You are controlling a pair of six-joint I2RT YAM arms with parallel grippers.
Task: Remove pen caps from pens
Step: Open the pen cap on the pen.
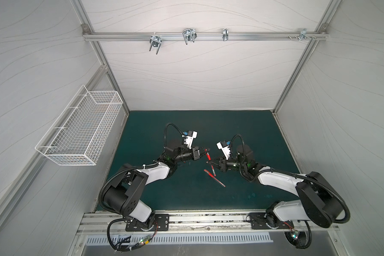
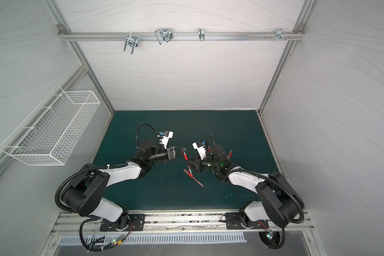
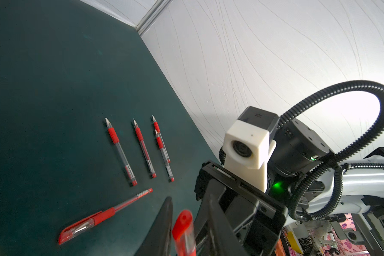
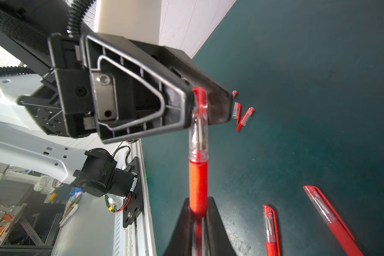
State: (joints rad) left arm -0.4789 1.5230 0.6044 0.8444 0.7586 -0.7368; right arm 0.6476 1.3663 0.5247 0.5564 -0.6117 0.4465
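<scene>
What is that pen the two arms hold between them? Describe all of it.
The pen is clear plastic with a red textured grip; its cap, clear with a red end, is still on. It is held off the mat: the right tool clamps the grip, the left tool pinches the cap's end.

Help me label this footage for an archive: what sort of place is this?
Probably a lab robot work cell: an aluminium frame with white panel walls boxes in a green mat, and the left arm and right arm are bolted to a rail at its front edge.
</scene>
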